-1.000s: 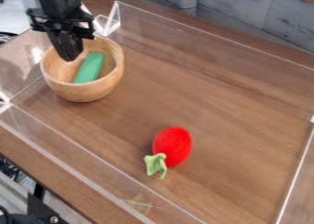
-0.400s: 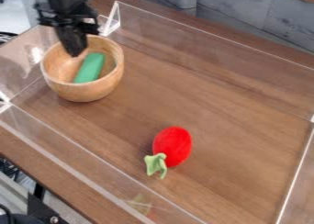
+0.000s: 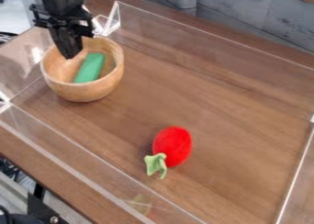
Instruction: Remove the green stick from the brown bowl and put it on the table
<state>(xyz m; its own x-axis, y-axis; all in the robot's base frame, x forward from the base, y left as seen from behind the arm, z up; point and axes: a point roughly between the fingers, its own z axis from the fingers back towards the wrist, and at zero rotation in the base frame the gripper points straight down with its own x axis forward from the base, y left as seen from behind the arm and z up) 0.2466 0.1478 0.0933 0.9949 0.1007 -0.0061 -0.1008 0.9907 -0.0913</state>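
Little has moved since the earlier frame: the gripper (image 3: 69, 46) shows sharply again at the rim of the brown bowl (image 3: 83, 93), its pincer closed. Whether it grips the rim cannot be told. Status: the green stick (image 3: 88, 68) lies inside the bowl, so removal is not done. Remaining: grasp, lift out, place on the table (image 3: 221, 81).
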